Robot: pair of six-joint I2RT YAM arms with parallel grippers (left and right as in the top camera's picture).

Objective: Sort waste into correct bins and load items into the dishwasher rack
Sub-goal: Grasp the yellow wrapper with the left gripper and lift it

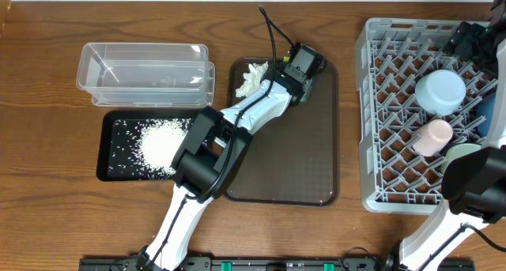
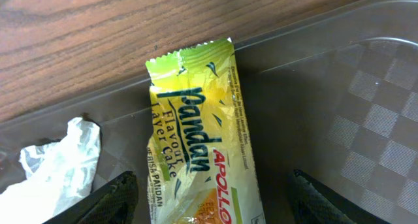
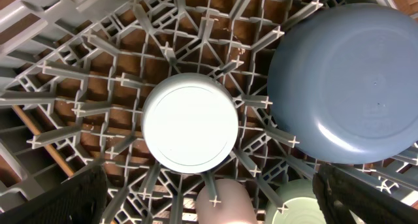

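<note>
A yellow-green snack wrapper (image 2: 196, 136) lies flat on the brown serving tray (image 2: 353, 113), near its far edge. My left gripper (image 2: 212, 208) is open and low over it, one finger on each side and neither touching. A crumpled white tissue (image 2: 55, 162) lies just left of it. From overhead the left gripper (image 1: 307, 72) hides the wrapper, with the tissue (image 1: 253, 77) beside it. White rice (image 1: 164, 143) is heaped in the black tray (image 1: 109, 156). My right gripper (image 3: 219, 204) hangs open above the dishwasher rack (image 3: 78, 87), holding nothing.
The clear tub (image 1: 146, 72) stands behind the black tray. In the rack (image 1: 379, 121) sit an upturned light-blue bowl (image 1: 439, 91), a pink cup (image 1: 432, 135) and a mint bowl (image 1: 462, 154). A dark-blue bowl (image 3: 346, 80) lies upturned beside them.
</note>
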